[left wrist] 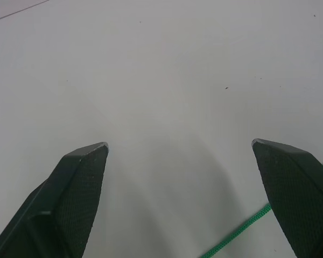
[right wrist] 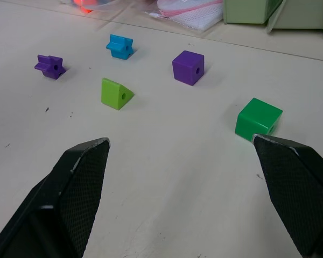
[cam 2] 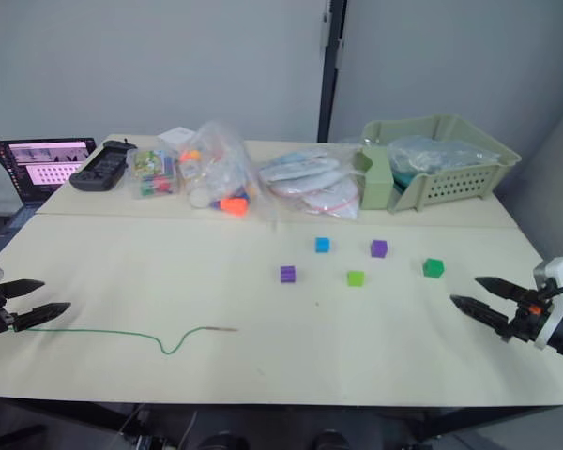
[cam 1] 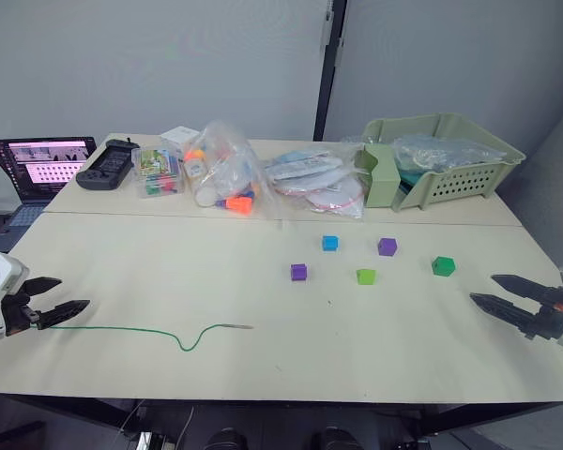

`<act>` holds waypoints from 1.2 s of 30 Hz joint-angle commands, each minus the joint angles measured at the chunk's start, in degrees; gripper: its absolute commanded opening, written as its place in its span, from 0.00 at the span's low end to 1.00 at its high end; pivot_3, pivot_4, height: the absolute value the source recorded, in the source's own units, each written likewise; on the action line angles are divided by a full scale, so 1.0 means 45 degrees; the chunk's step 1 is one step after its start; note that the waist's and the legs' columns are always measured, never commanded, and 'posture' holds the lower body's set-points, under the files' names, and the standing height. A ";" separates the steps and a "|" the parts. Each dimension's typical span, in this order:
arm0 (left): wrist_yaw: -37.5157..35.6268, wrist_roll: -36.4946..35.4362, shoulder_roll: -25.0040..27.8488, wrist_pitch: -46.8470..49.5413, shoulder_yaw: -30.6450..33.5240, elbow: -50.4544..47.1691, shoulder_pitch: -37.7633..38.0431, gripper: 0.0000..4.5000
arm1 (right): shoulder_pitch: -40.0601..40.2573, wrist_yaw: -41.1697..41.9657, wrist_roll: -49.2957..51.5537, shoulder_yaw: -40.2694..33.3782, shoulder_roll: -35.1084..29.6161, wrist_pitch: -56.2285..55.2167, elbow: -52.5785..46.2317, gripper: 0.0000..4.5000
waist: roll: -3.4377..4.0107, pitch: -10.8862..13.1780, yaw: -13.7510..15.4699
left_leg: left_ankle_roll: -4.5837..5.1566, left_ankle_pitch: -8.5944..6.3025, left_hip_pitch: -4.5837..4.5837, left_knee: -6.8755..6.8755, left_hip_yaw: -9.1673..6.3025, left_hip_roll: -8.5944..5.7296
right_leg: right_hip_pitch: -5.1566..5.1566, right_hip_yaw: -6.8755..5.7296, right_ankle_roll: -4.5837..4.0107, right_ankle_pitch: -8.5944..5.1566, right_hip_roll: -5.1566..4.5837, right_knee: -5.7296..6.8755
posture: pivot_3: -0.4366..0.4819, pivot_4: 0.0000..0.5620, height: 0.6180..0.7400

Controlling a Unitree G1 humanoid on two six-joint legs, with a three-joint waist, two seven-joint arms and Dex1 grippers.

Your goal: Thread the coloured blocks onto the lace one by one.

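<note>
The lace (cam 1: 150, 332) is lying left to right on the near table (cam 1: 263, 366), its tail at the spread-open left gripper (cam 1: 64, 296), blocks (cam 1: 366, 276) sitting nearer the open right gripper (cam 1: 482, 289).

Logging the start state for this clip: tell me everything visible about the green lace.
The lace is a thin green cord lying loose on the cream table, no blocks on it. It runs straight from beside the open left gripper, curls into one small wave, then ends in a short, stiff grey tip pointing toward the blocks. Neither gripper holds it.
</note>
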 commanded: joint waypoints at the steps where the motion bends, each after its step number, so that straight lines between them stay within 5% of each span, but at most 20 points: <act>1: -0.0211 -0.0207 0.0073 0.0227 0.0115 -0.0392 -0.0330 1.00 | 0.0075 0.0076 0.0154 -0.0447 -0.0265 -0.0114 -0.0359 0.99 | 0.0000 0.0000 0.0000 | 0.0000 0.0000 0.0000 0.0000 0.0000 0.0000 | 0.0000 0.0000 0.0000 0.0000 0.0000 0.0000 | 0.48 0.27 0.94; 8: -0.0714 -0.0264 -0.0031 0.1175 -0.0152 -0.0563 -0.1220 1.00 | 0.0472 0.0161 0.0348 -0.0608 -0.0449 0.0269 -0.0832 0.99 | 0.0000 0.0000 0.0030 | -0.0002 0.0002 -0.0002 0.0003 0.0000 -0.0006 | 0.0003 0.0002 0.0001 0.0000 -0.0001 0.0000 | 0.48 0.27 0.94; 17: -0.2388 -0.0841 -0.0537 0.2133 -0.1147 -0.4517 -0.1318 1.00 | -0.0447 0.0115 0.2585 0.1359 -0.1487 0.4298 -0.7252 0.99 | 0.0011 0.0002 -0.0099 | -0.0004 0.0004 0.0001 0.0008 -0.0004 0.0013 | -0.0006 0.0014 -0.0002 0.0001 0.0024 0.0019 | 0.48 0.27 0.94; 25: -0.3513 -0.1225 -0.0967 0.3010 -0.2477 -0.7747 -0.0931 1.00 | -0.2320 -0.1204 0.4192 0.2885 -0.0957 0.6065 -1.0201 0.99 | 0.0008 0.0002 0.0109 | -0.0004 0.0004 -0.0138 0.0043 -0.0023 0.0008 | -0.0121 0.0008 -0.0003 0.0002 0.0024 0.0021 | 0.48 0.27 0.94; 36: -0.1203 -0.0037 -0.3117 0.3260 -0.5156 -1.1799 0.0280 1.00 | -0.1494 -0.2203 0.3946 0.2585 -0.1409 0.6108 -1.1987 0.99 | 0.0007 0.0002 0.0283 | 0.0006 -0.0001 -0.0159 0.0108 -0.0029 -0.0002 | -0.0107 0.0016 0.0018 0.0016 0.0017 0.0022 | 0.48 0.27 0.94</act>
